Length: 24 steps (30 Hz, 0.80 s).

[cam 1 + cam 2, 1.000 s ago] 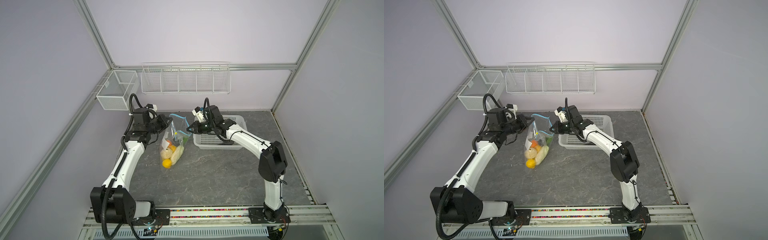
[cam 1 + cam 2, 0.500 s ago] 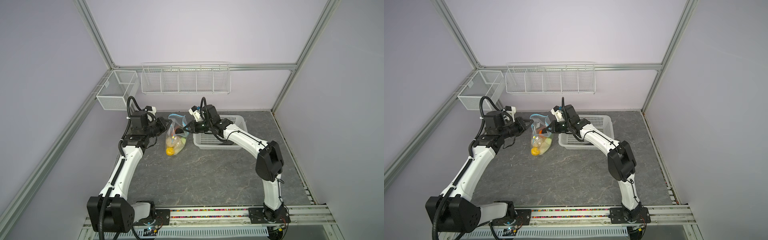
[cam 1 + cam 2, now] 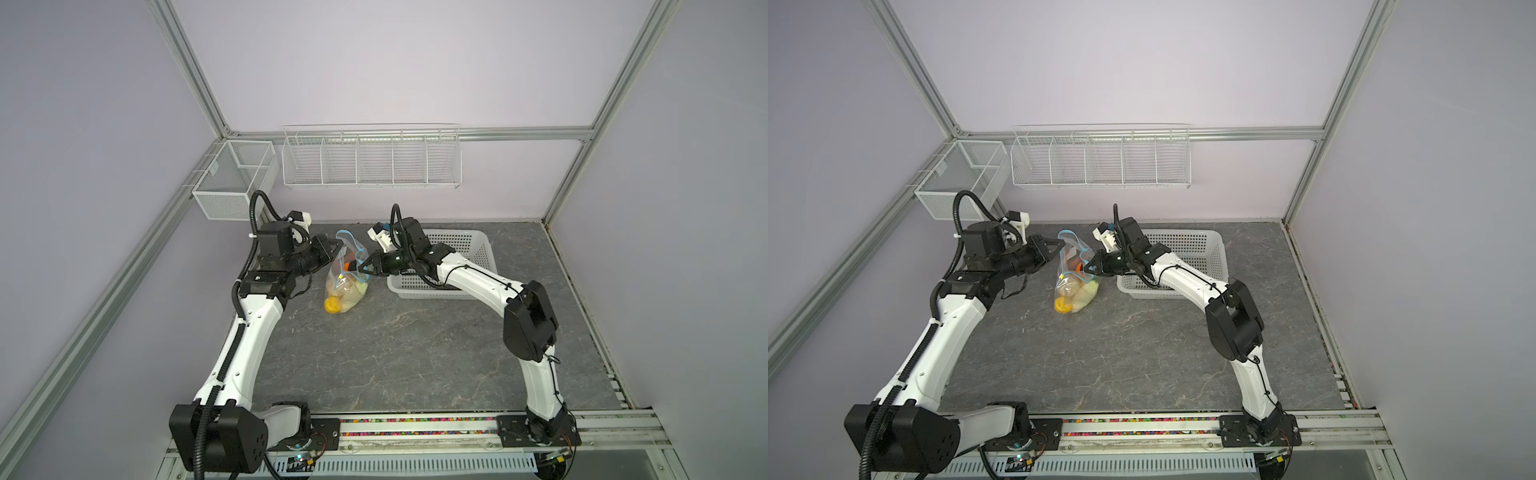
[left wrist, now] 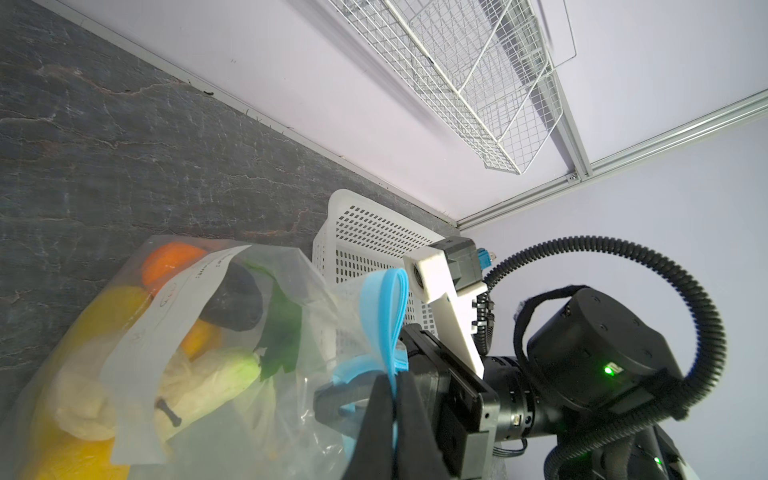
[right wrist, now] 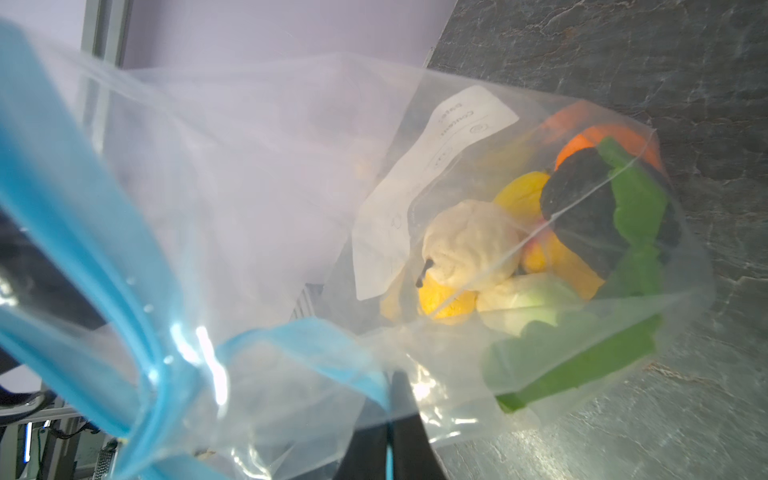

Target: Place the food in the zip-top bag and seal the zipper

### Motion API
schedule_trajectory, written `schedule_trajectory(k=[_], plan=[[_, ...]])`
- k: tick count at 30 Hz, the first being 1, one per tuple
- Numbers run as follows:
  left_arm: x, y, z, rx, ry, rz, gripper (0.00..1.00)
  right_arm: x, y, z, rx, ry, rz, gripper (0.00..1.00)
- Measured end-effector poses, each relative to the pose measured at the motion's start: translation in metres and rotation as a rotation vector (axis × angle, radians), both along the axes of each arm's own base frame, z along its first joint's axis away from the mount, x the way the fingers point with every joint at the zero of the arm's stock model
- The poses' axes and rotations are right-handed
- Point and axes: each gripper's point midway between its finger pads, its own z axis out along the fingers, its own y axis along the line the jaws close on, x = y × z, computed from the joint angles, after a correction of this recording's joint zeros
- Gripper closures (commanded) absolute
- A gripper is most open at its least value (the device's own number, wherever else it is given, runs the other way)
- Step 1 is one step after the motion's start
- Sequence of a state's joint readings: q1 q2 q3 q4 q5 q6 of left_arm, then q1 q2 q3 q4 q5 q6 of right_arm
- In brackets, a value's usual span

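The clear zip-top bag (image 3: 345,286) (image 3: 1076,286) hangs between my two grippers, its lower end on the grey table. Inside lies the food: an orange (image 4: 170,257), a dark avocado (image 5: 582,199), greens (image 5: 636,208), a white cauliflower (image 5: 469,245) and a yellow lemon (image 3: 332,305). The light-blue zipper (image 4: 382,307) (image 5: 83,232) loops open at the mouth. My left gripper (image 3: 337,245) (image 4: 392,380) is shut on the zipper strip on the left side. On the right side, my right gripper (image 3: 358,268) (image 5: 392,384) is shut on it too.
A white perforated basket (image 3: 478,249) (image 3: 1212,249) stands just right of the bag, under the right arm. A wire rack (image 3: 370,162) hangs on the back wall and a mesh box (image 3: 232,183) on the left wall. Bare table lies in front of the bag.
The right gripper has moved left, closer to the left gripper. The bag's lower end with the food has drawn back toward the grippers. Both grips stay shut.
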<state>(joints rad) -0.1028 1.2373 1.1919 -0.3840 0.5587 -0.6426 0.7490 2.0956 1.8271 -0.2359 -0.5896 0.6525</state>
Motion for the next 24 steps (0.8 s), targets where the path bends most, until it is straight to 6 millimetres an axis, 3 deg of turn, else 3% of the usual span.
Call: schedule_trajectory(k=[4, 11, 16, 24], plan=[[0.000, -0.002, 0.001, -0.011, -0.001, -0.008, 1.00, -0.001, 0.000, -0.004, 0.000, 0.004, 0.002, 0.91], [-0.005, -0.011, -0.014, -0.041, 0.030, -0.047, 1.00, -0.002, -0.023, -0.034, -0.055, 0.054, -0.030, 0.85], [-0.009, -0.021, -0.026, -0.050, 0.045, -0.079, 1.00, 0.005, -0.036, -0.027, -0.059, 0.036, -0.062, 0.81], [-0.016, -0.050, -0.034, -0.074, 0.045, -0.149, 1.00, 0.016, -0.060, -0.014, -0.100, -0.010, -0.117, 0.47]])
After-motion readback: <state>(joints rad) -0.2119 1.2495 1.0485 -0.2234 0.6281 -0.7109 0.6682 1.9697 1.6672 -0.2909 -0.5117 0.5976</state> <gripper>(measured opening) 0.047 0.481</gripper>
